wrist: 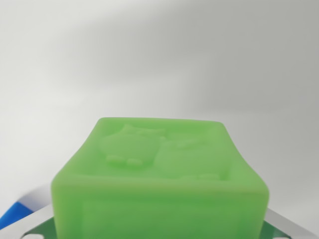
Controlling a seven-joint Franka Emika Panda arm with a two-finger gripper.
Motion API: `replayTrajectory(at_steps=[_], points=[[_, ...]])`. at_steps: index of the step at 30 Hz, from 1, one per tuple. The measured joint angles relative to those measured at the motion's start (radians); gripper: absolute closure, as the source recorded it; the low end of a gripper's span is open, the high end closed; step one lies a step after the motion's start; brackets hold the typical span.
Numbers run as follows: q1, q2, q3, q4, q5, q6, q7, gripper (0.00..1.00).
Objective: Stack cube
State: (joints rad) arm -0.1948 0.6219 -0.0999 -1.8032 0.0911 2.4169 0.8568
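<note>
1. A green cube [159, 184] is filling the near, lower middle part of the wrist view, very close to the camera and a little out of focus.
2. Its top face is showing a raised picture inside a raised border: two rounded animal-like figures are sitting side by side, one toward the left and one toward the right. I cannot tell exactly which animals they are.
3. The near side face of the cube is also showing a recessed panel, but the lower edge of the picture is cutting it off.
4. Under the cube, at the bottom left corner, a blue and white patch [15, 215] is showing, and next to it a gripper finger, a grey band and a dark green patch with white spots [37, 231]. The other finger, a similar grey band [286, 223] and green patch, is appearing at the bottom right corner. The cube is hiding most of the blue and white patch, so I cannot tell what it is or whether the cube is resting on it.
5. Behind the cube, the pale grey-white tabletop [159, 59] is stretching to the far edge of the view, with a soft shadow lying across the far right part.
6. The gripper fingers are appearing at the bottom left and bottom right corners, clamped on the cube.
</note>
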Motion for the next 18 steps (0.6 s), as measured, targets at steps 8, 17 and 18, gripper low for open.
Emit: replayTrajectory(at_steps=[8, 17, 18], points=[[0.009, -0.024, 0.007, -0.034, -0.007, 0.01, -0.042, 1.0], [0.019, -0.049, 0.015, -0.067, -0.017, 0.019, -0.086, 1.0], [0.02, -0.052, 0.016, -0.071, -0.018, 0.021, -0.092, 1.0]])
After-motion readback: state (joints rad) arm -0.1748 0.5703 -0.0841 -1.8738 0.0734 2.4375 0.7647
